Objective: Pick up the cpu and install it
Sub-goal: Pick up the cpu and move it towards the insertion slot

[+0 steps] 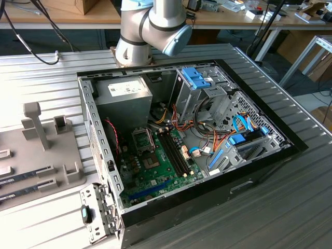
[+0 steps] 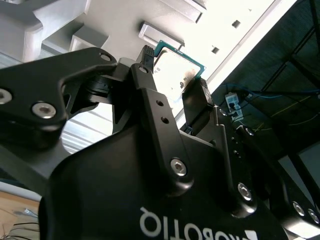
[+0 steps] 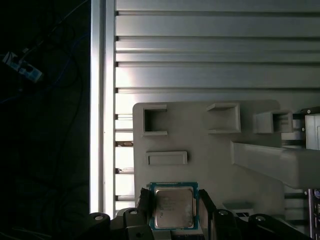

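The cpu (image 3: 173, 207) is pinched by its edges between the fingers (image 3: 144, 212), metal top facing the first wrist view, with the grey fixture tray (image 3: 200, 135) just beyond them. The pick looks done, while seating it in the motherboard socket (image 1: 142, 139) is left.

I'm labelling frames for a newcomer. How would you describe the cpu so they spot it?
In the first wrist view, find the pale grey fixture plate on the ribbed table. Against it, the black gripper holds the cpu in its jaws: a small square chip, silver top, teal rim, unlike the plate's moulded recesses.
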Motion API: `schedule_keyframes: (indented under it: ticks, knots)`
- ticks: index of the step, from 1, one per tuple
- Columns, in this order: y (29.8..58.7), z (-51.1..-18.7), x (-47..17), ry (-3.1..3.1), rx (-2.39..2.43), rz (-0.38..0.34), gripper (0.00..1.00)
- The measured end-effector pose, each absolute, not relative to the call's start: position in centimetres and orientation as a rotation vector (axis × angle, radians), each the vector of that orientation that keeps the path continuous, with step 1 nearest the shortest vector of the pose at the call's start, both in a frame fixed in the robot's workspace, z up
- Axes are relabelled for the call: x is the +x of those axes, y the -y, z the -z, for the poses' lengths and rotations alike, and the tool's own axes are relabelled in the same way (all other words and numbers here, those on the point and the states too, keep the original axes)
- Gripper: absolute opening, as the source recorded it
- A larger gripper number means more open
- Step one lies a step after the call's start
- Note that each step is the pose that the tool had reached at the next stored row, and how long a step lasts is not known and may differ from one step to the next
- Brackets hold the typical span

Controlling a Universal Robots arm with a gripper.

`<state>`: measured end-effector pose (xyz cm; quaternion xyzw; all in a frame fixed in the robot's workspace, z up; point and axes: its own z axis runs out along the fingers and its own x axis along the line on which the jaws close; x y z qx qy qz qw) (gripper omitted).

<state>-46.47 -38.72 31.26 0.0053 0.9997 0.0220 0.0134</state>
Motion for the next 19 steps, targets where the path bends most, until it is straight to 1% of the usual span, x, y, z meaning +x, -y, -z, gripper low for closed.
schedule_keyframes:
  ticks: [19]
  knots:
    - [38.72, -31.77, -46.47, -3.114, 0.016, -0.068, 0.47]
